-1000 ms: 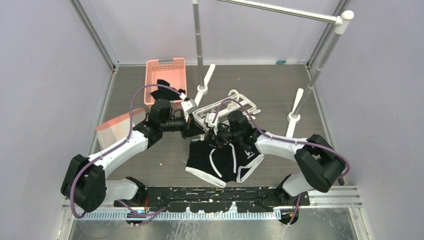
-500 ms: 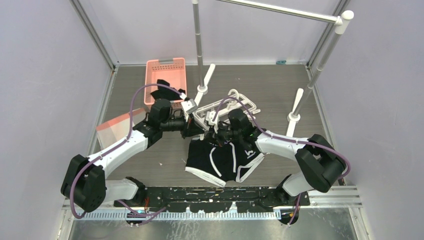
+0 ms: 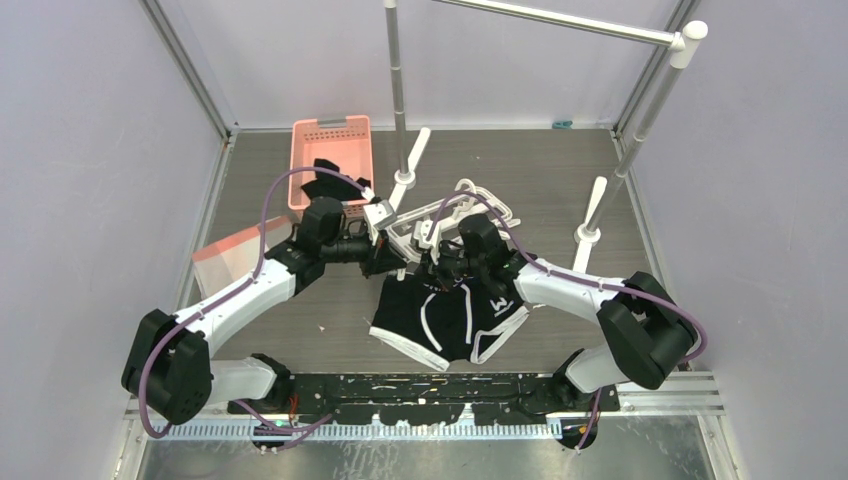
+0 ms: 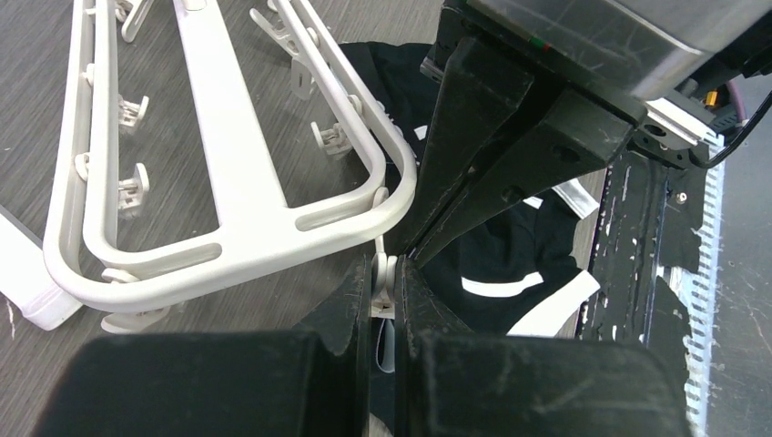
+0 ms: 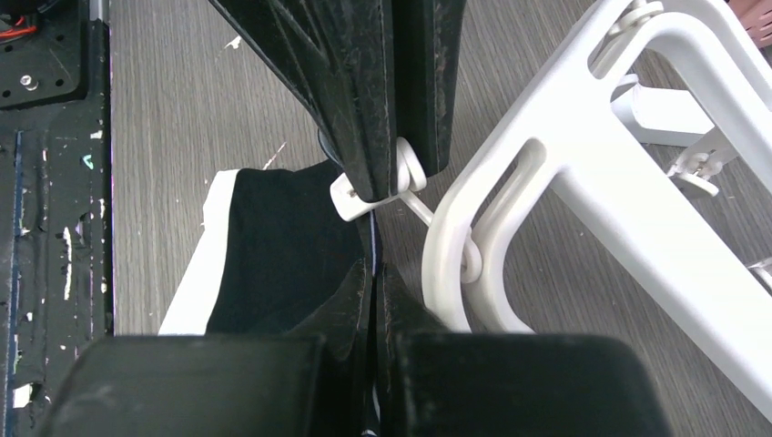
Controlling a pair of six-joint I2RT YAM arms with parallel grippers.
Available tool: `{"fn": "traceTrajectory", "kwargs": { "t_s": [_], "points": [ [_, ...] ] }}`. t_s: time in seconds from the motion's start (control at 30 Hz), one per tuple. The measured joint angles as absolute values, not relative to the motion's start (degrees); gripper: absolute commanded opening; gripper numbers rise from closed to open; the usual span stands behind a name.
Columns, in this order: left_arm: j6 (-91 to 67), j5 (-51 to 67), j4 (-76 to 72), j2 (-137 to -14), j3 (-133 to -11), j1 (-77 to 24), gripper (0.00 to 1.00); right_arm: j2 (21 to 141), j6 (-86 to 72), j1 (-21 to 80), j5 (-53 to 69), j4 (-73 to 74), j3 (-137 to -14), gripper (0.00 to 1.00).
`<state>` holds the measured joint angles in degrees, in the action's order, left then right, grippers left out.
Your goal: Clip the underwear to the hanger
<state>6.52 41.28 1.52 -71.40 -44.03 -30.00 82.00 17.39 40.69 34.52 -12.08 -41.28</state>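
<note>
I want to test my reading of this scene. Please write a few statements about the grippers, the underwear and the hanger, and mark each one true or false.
1. The left gripper is shut on a clip of the hanger. True.
2. The underwear is held by no gripper. False: the right gripper is shut on it.
3. The hanger lies on the table. True.
4. The underwear covers the whole hanger. False: most of the hanger is bare, beyond the underwear.
</note>
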Motion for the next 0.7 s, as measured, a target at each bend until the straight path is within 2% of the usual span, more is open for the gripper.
{"fn": "traceTrajectory", "kwargs": {
  "t_s": [0.33,0.47,0.7],
  "points": [
    [7.4,40.7,2.3,-71.4,-44.0,-30.2,0.00,82.0,18.1,40.6,34.5,-9.3,-42.6,0.01],
    [7.6,40.7,2.4,-71.4,-44.0,-30.3,0.17,82.0,18.1,40.6,34.7,-9.0,-42.7,0.01],
    [7.7,40.8,2.4,-71.3,-44.0,-30.4,0.29,82.0,17.8,40.3,34.6,-9.1,-42.7,0.01]
  ]
}}
